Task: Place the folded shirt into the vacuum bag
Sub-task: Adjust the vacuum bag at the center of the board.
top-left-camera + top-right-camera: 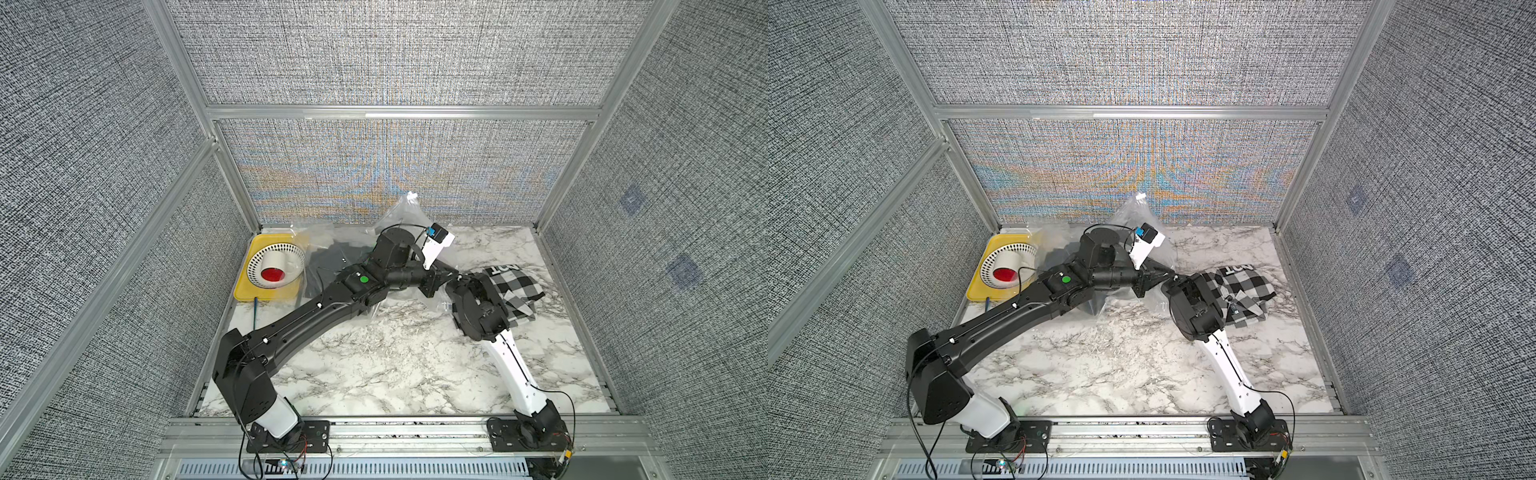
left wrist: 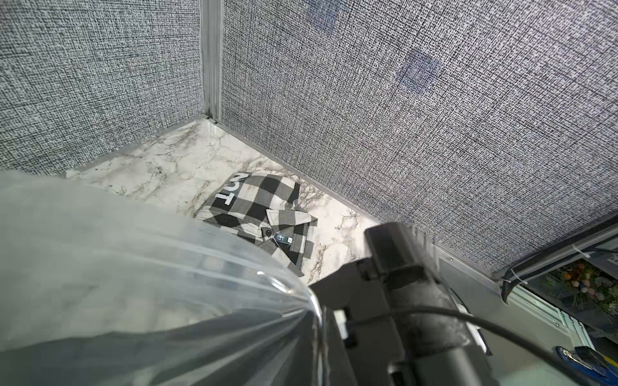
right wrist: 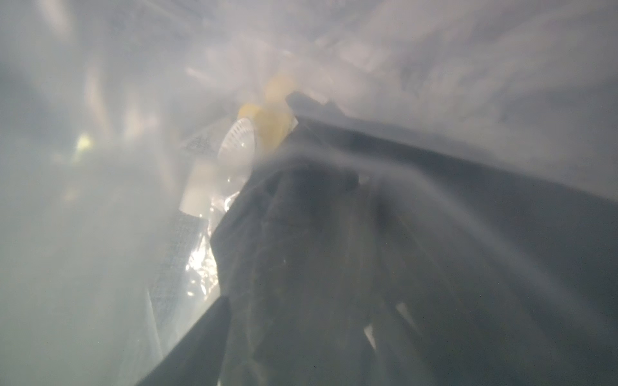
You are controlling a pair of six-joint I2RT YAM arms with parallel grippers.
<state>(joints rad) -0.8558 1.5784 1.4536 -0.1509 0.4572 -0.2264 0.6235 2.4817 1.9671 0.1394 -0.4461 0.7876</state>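
The vacuum bag (image 1: pixel 399 216) (image 1: pixel 1133 216) is clear crinkly plastic at the back centre, with part of it lifted. A dark grey garment (image 1: pixel 332 259) lies inside it. My left gripper (image 1: pixel 451 277) (image 2: pixel 321 320) is shut on the bag's gathered edge (image 2: pixel 133 267). The folded shirt (image 1: pixel 517 284) (image 1: pixel 1246 291) (image 2: pixel 264 207) is black-and-white checked and lies on the table outside the bag, at the right. My right gripper (image 1: pixel 461 284) (image 3: pixel 301 351) sits inside the bag mouth. Its wrist view is hazed by plastic; the jaws stand apart with dark cloth (image 3: pixel 301 250) ahead.
A yellow tray (image 1: pixel 249 295) at the back left holds a white perforated basket (image 1: pixel 276 253) and a white roll with a red centre (image 1: pixel 272 274). A thin blue stick (image 1: pixel 255 311) lies in front of it. Fabric walls enclose the marble table (image 1: pixel 395 353).
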